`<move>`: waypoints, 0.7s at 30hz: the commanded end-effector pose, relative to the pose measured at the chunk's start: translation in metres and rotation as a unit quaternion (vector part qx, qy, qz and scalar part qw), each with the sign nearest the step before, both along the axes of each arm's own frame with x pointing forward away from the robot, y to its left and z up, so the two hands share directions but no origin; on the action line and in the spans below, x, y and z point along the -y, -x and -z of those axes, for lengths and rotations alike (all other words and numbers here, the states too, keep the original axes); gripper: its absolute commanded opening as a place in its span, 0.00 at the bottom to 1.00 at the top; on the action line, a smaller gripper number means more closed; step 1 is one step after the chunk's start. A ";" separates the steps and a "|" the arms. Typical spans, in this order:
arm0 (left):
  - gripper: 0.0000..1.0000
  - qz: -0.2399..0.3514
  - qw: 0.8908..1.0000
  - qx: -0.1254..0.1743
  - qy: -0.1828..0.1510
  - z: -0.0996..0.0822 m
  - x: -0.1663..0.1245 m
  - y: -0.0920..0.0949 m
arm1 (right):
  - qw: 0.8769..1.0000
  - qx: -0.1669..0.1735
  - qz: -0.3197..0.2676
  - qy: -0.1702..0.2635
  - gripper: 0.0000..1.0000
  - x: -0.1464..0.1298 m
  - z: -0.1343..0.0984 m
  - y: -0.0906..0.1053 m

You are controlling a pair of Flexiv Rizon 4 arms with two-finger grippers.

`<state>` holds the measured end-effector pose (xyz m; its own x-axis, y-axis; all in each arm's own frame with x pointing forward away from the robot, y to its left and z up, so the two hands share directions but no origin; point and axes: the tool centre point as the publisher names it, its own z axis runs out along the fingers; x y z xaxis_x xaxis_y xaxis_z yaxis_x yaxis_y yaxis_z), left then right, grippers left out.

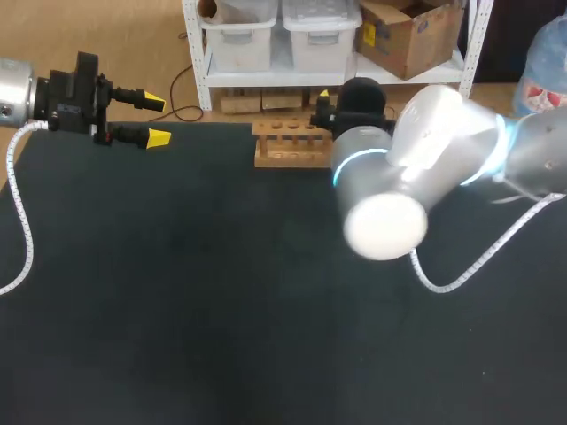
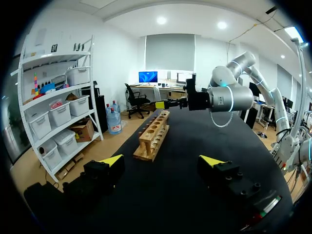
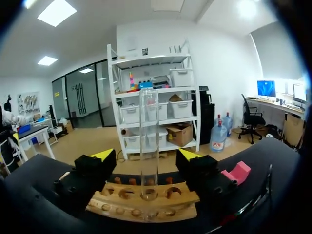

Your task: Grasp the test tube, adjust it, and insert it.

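At twelve o'clock on the black table (image 1: 177,292) sits a light wooden rack with round holes (image 1: 288,146). A clear glass test tube (image 3: 148,146) stands straight in one hole, so it looks put in. The right gripper (image 3: 146,155) is spread wide around it, not touching. The left gripper (image 1: 155,119) hangs open at ten o'clock, out of the way. Only the right wrist view shows the test tube; the right arm (image 1: 416,168) hides it from above.

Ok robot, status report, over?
Left tool open, empty. Right tool open, fingers either side of test tube, not touching. It stands upright in wooden rack hole.
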<state>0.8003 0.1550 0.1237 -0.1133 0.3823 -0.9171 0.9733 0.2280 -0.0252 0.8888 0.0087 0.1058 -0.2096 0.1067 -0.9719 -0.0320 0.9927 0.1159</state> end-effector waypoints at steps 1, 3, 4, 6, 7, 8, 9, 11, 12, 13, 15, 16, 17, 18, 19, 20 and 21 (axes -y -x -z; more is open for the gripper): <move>1.00 0.001 1.000 0.000 0.000 0.001 0.000 -0.001 | 0.995 -0.042 -0.089 -0.002 1.00 0.028 -0.019 0.017; 1.00 0.001 1.000 0.000 0.000 0.001 0.000 -0.001 | 0.991 -0.060 -0.120 0.001 1.00 0.033 -0.023 0.025; 1.00 0.001 1.000 0.000 0.000 0.001 0.000 -0.001 | 0.987 -0.073 -0.145 -0.002 1.00 0.035 -0.024 0.028; 1.00 0.001 1.000 0.000 0.000 0.001 0.000 -0.001 | 0.982 -0.083 -0.168 -0.001 1.00 0.037 -0.025 0.032; 1.00 0.001 1.000 0.000 0.000 0.001 0.000 -0.001 | 0.976 -0.095 -0.196 -0.002 1.00 0.038 -0.026 0.036; 1.00 0.001 1.000 0.000 0.000 0.001 0.000 -0.001 | 0.974 -0.100 -0.202 0.002 1.00 0.039 -0.026 0.037; 1.00 0.001 1.000 0.000 0.000 0.001 0.000 -0.001 | 0.968 -0.111 -0.227 0.005 1.00 0.040 -0.025 0.039; 1.00 0.001 1.000 0.000 0.000 0.001 0.000 -0.001 | 0.963 -0.116 -0.244 0.001 1.00 0.040 -0.025 0.041; 1.00 0.001 1.000 0.000 0.000 0.001 0.000 -0.001 | 0.960 -0.118 -0.255 -0.001 1.00 0.040 -0.024 0.042; 1.00 0.001 1.000 0.000 0.000 0.001 0.000 -0.001 | 0.958 -0.120 -0.259 -0.001 1.00 0.040 -0.024 0.043; 1.00 0.001 1.000 0.000 0.000 0.001 0.000 -0.001 | 0.948 -0.124 -0.292 -0.023 1.00 0.042 -0.022 0.045; 1.00 0.001 1.000 0.000 0.000 0.001 0.000 -0.001 | 0.945 -0.125 -0.299 -0.027 1.00 0.043 -0.021 0.045; 1.00 0.001 1.000 0.000 0.000 0.001 0.000 -0.001 | 0.938 -0.127 -0.320 -0.044 1.00 0.044 -0.020 0.046; 1.00 0.001 1.000 0.000 0.000 0.001 0.000 -0.001 | 0.937 -0.125 -0.321 -0.051 1.00 0.046 -0.020 0.047; 1.00 0.001 1.000 0.000 0.000 0.001 0.000 -0.001 | 0.931 -0.124 -0.336 -0.071 1.00 0.048 -0.019 0.047; 1.00 0.001 1.000 0.000 0.000 0.001 0.000 -0.001 | 0.927 -0.122 -0.346 -0.081 1.00 0.050 -0.019 0.049; 1.00 0.001 1.000 0.000 0.000 0.001 0.000 -0.001 | 0.927 -0.122 -0.344 -0.085 1.00 0.052 -0.018 0.050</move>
<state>0.8003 0.1550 0.1237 -0.1133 0.3823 -0.9170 0.9733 0.2280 -0.0252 0.8384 -0.0363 0.1281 -0.5016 -0.0041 -0.8651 -0.2720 0.9500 0.1533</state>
